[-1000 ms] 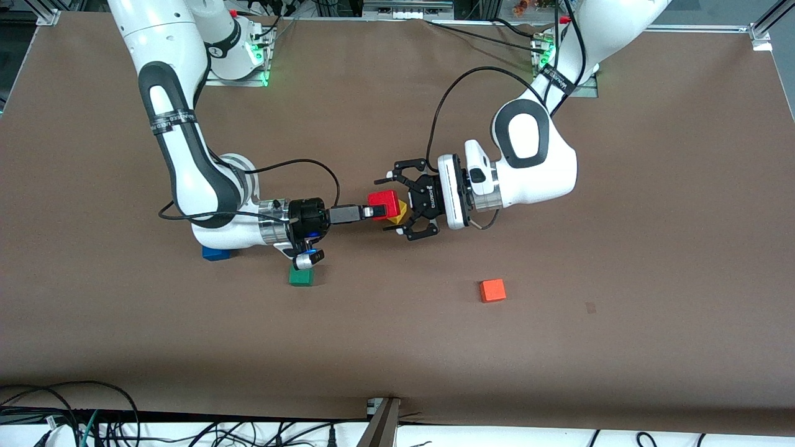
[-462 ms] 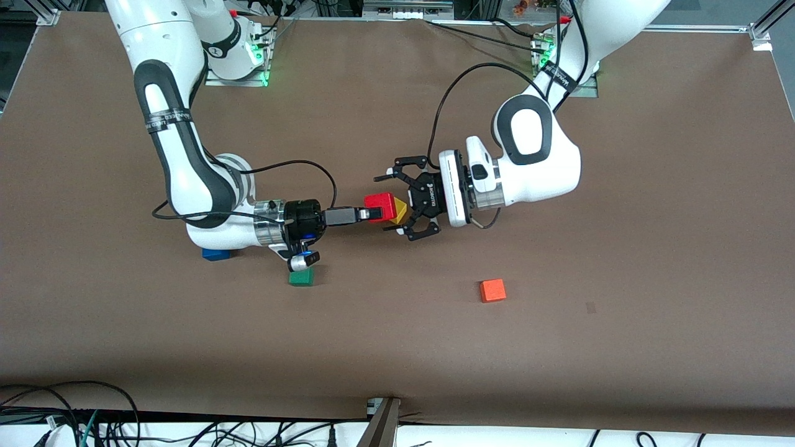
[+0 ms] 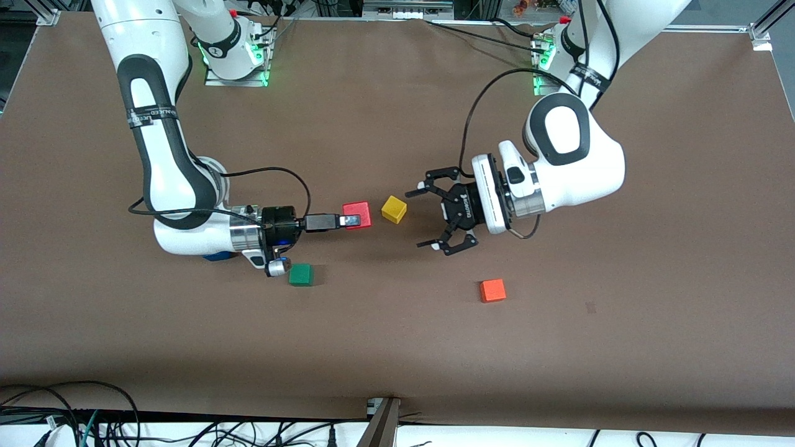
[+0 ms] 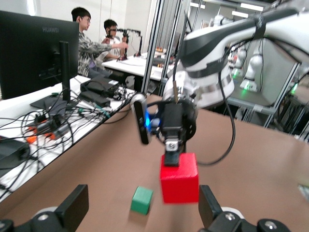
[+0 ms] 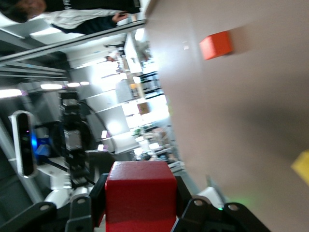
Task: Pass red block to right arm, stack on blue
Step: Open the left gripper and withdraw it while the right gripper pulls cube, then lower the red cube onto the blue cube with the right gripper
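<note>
The red block (image 3: 358,214) hangs high above the table in the slim fingers of my right gripper (image 3: 351,220), which is shut on it. In the right wrist view the red block (image 5: 140,208) fills the space between the right gripper (image 5: 140,188) fingers. My left gripper (image 3: 440,215) stands open and apart from the block, past the yellow cube (image 3: 394,208). The left wrist view shows the red block (image 4: 179,184) ahead of the open left gripper (image 4: 141,204). Only a sliver of the blue cube (image 3: 214,256) shows under the right arm's wrist.
A green cube (image 3: 300,274) lies on the table beside the right wrist, nearer to the front camera. An orange cube (image 3: 492,290) lies nearer to the front camera than the left gripper. Cables hang along the table's front edge.
The right gripper has drawn back toward its own end of the table with the red block. The left gripper has pulled away toward its end, still open, uncovering the yellow cube.
</note>
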Controlling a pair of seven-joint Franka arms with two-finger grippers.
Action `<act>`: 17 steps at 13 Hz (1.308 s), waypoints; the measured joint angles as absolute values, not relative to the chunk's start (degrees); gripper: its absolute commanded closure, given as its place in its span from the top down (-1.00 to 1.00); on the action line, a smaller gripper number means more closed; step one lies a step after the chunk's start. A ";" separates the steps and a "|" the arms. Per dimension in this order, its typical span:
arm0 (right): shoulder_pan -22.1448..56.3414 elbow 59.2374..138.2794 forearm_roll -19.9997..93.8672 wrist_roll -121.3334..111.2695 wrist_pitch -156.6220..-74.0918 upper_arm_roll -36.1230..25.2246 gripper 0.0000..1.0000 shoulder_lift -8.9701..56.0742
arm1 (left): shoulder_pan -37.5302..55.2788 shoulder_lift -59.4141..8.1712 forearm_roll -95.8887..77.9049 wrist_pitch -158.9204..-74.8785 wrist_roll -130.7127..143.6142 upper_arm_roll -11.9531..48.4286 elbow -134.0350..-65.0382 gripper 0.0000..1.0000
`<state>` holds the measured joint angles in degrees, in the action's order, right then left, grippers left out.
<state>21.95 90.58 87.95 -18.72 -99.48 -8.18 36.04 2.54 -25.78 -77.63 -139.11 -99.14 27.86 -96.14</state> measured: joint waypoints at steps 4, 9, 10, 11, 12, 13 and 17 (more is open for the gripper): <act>21.77 89.78 71.78 -19.29 -99.51 -13.92 -0.89 35.48 | 0.88 -25.77 -64.74 -136.13 -87.56 27.84 -96.43 1.00; 21.89 86.72 43.29 -19.55 -104.60 -17.12 -0.89 34.27 | -4.04 -24.56 -43.76 -121.70 -62.90 27.68 -96.22 1.00; 22.03 86.64 37.55 -19.54 -106.06 -17.14 -0.90 33.89 | -5.26 -23.98 -39.68 -117.74 -58.59 27.64 -95.92 1.00; 22.12 86.63 32.42 -19.52 -106.94 -17.15 -0.90 33.56 | -6.12 -23.20 -35.42 -113.66 -54.43 27.64 -95.45 1.00; 22.14 86.63 27.61 -19.52 -107.74 -17.17 -0.90 33.30 | -6.67 -22.18 -30.39 -109.48 -49.65 27.64 -94.52 1.00; 22.15 86.67 23.62 -19.50 -108.51 -17.23 -0.90 33.17 | -6.93 -21.13 -24.88 -104.91 -44.59 27.64 -92.96 1.00; 22.15 88.83 13.82 -19.48 -112.28 -17.67 -0.90 32.85 | -7.09 -18.89 -7.18 -88.12 -28.42 27.52 -83.57 1.00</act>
